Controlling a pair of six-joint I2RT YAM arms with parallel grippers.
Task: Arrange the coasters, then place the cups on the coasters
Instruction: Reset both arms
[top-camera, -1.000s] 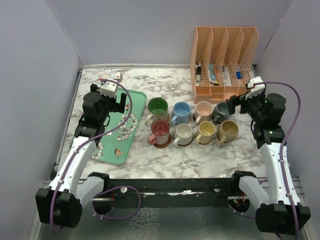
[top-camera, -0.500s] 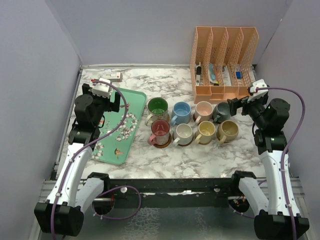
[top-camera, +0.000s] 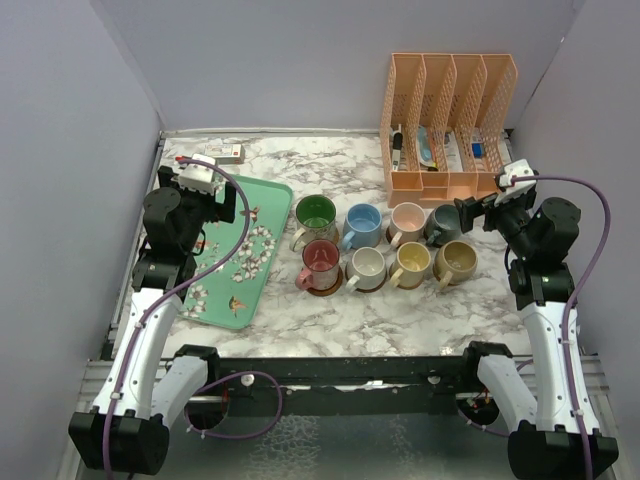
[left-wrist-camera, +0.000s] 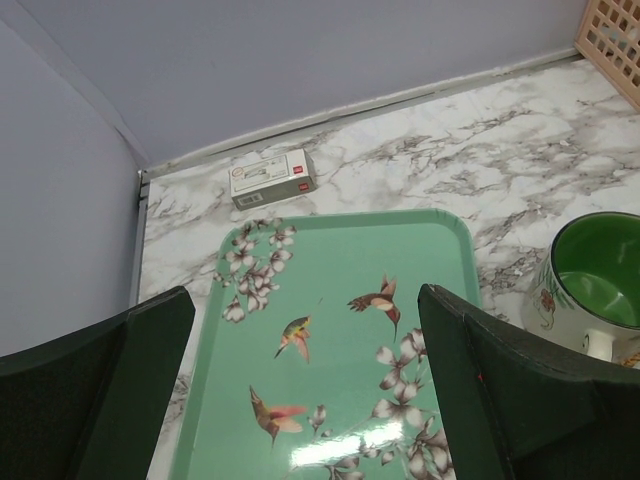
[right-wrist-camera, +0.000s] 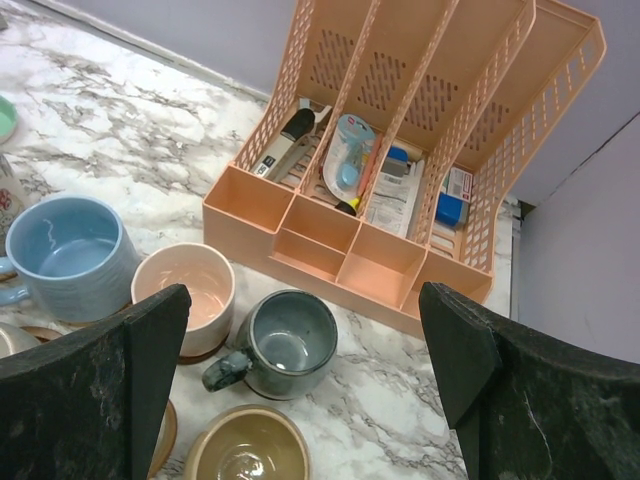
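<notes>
- Now the eight cups are standing in two rows of four in the middle of the marble bench (top-camera: 350, 165).
- In the far row, going left to right, the green cup (top-camera: 316, 213), the blue cup (top-camera: 363, 222), the pink cup (top-camera: 408, 218) and the dark grey-teal cup (top-camera: 441, 222) are sitting side by side.
- In the near row, going left to right, the red cup (top-camera: 321, 261), the cream cup (top-camera: 367, 265), the yellow cup (top-camera: 412, 261) and the tan cup (top-camera: 458, 260) are sitting side by side.
- Brown coasters (top-camera: 325, 290) are peeking out from under the red cup and the cream cup, and another is showing under the pink cup in the right wrist view.
- The left pincer (left-wrist-camera: 305, 300) is hanging over the green tray (top-camera: 262, 200), which has flowers and birds painted on it.
- Its fingers are spreading wide apart and are holding nothing.
- The right pincer (right-wrist-camera: 303, 300) is hanging just to the right of the dark grey-teal cup.
- Its fingers are also spreading wide apart and are holding nothing.
- A peach organiser (top-camera: 450, 100) is standing at the back right of the bench, with small things lying in its slots.
- A small white box (top-camera: 222, 153) is lying near the back wall, just past the tray.
</notes>
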